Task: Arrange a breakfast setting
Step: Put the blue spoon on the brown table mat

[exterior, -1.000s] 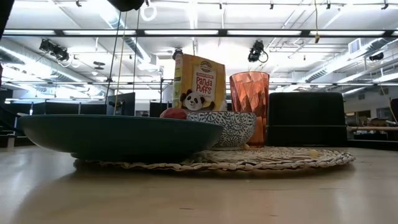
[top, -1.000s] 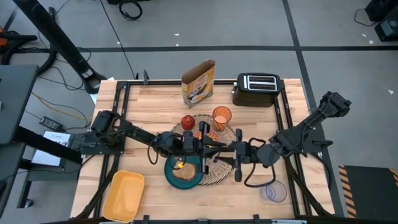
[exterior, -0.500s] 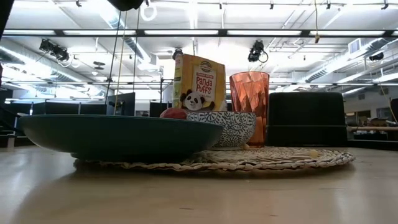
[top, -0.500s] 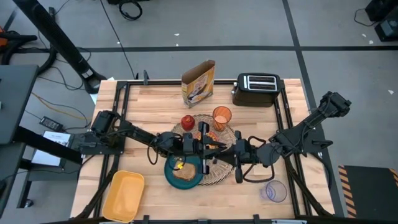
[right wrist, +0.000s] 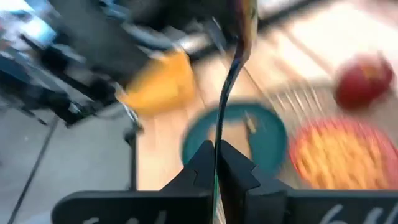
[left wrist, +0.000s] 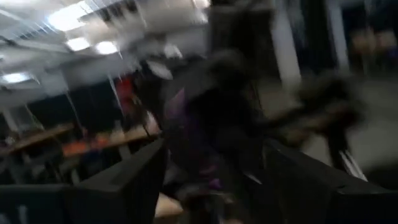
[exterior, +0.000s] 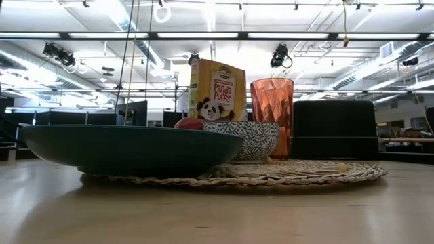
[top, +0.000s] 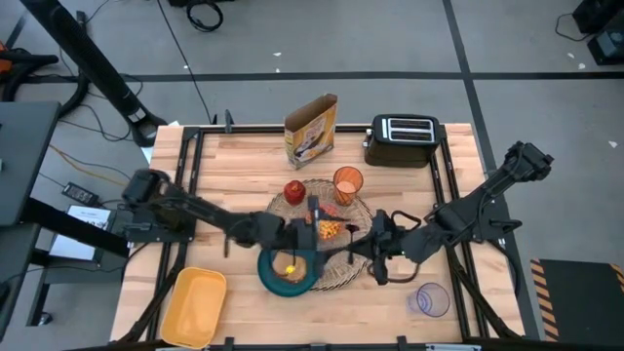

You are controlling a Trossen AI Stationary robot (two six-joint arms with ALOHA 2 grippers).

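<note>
Pretty much set: the large round woven straw placemat (top: pixel 351 265) already carries the teal plate (top: pixel 283 278) with the brown toast slice (top: pixel 292 274), small dark-patterned white bowl (top: pixel 332 229), orange translucent cup (top: pixel 347 182) and red apple (top: pixel 293 190). Only the purple-and-teal spoon (right wrist: pixel 239 43) is left, pinched in the closed right gripper (right wrist: pixel 217 163) over the mat's right side, long axis running crosswise to the fingers. The left gripper (top: pixel 310 230), over the mat's middle, looks parted and empty.
</note>
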